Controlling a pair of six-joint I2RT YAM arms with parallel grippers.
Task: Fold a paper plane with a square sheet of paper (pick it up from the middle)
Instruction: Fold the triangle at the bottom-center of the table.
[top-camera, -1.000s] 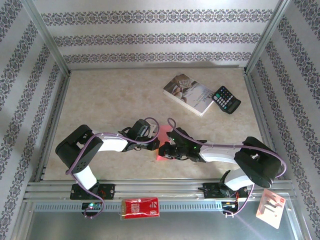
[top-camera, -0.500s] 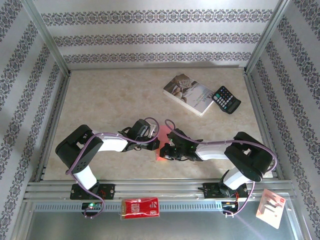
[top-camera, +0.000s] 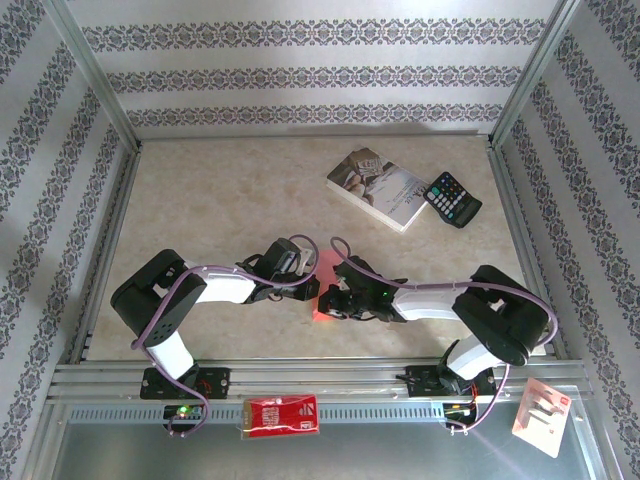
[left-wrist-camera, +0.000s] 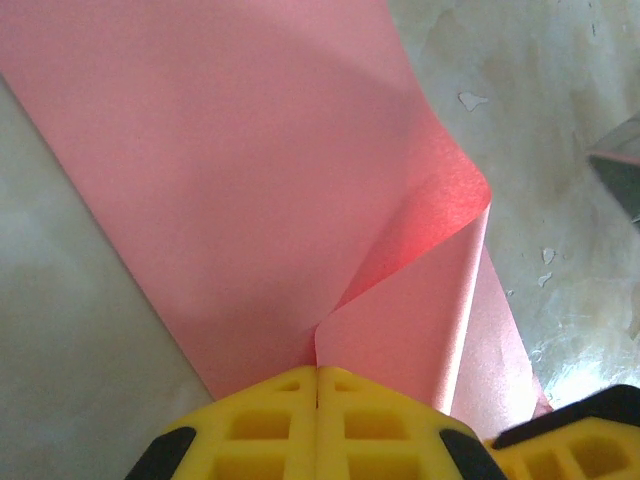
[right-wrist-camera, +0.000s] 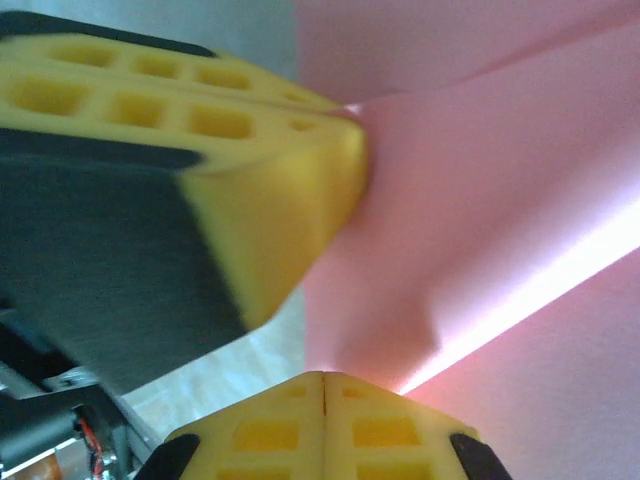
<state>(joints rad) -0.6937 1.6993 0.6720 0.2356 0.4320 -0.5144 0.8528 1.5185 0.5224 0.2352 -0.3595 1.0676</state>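
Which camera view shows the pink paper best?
The left wrist view: the paper spreads wide, its raised fold plain. The right wrist view gives a close, partial piece; the top view, small red slivers.

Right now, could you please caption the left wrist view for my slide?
Left gripper shut on the square sheet of paper, pinching a raised fold in it.
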